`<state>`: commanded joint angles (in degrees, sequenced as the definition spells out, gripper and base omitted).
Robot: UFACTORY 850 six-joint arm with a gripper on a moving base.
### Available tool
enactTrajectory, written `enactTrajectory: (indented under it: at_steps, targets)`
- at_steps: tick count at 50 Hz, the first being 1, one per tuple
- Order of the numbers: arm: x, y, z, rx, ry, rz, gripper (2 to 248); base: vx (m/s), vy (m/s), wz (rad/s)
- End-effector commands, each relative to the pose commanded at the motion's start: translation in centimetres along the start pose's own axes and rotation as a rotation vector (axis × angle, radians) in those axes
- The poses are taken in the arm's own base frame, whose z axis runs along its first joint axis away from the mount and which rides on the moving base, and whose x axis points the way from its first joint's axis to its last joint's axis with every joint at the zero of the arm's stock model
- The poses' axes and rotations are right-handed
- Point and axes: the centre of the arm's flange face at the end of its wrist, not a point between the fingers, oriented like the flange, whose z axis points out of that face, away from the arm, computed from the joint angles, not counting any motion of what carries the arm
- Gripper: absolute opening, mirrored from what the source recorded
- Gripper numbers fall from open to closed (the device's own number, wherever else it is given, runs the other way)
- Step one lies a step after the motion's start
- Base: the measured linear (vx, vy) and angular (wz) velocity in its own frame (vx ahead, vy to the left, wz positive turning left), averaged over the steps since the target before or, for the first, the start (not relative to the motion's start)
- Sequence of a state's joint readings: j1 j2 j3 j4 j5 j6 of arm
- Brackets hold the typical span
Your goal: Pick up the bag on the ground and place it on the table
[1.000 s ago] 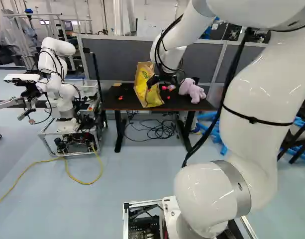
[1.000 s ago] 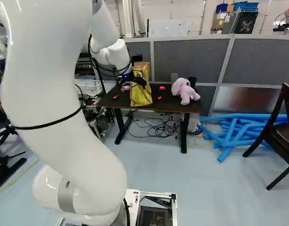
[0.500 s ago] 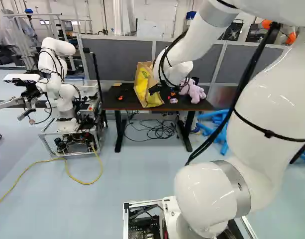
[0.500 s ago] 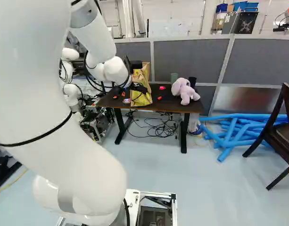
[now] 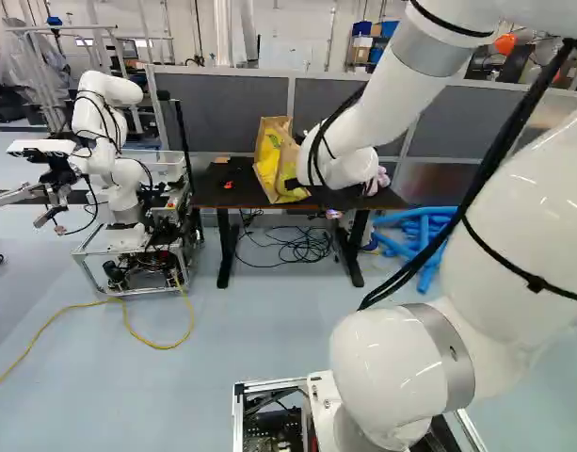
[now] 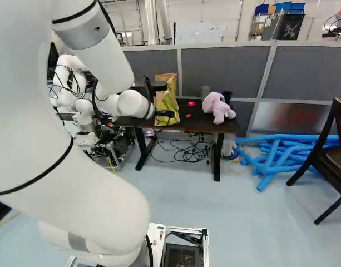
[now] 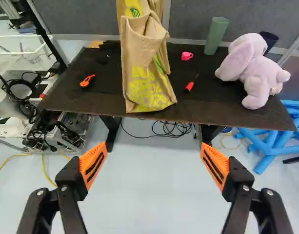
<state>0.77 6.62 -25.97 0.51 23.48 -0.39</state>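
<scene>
"Grey partition panels [image 7: 237,17] stand behind the dark desk [image 7: 71,100]. Where's the bag?"

"On the desk, upright near the front edge. It's a jute tote bag [image 7: 149,92] with yellow print, straight ahead of the tool [image 6: 164,113] at twelve o'clock."

"Is the tool gripping it?"

"No, its fingers are spread wide, with the floor between their orange pads [image 7: 93,165] and nothing clamped. The bag is beyond the tips."

"And around the bag?"

"Take the bag as the clock's centre, seen from the tool. A pink plush animal [image 7: 256,75] sits at three o'clock, with a red screwdriver [image 7: 189,86] between them, and an orange-and-black object [image 7: 87,81] lies at nine. Down on the floor, blue tubes [image 7: 266,148] are piled at four."

"Another robot?"

"Yes, a white-armed one [image 5: 109,94], at nine o'clock from the desk in the left base view."
</scene>
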Motion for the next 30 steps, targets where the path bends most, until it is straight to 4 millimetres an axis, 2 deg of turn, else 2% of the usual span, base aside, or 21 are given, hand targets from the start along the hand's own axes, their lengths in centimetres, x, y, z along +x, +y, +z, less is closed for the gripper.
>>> enactTrajectory:
  at_steps: [30]
  targets:
    - [-6.1, 0.3, -3.3, -0.005, 0.143, 0.003, 247, 0.0, 0.0, 0.0]
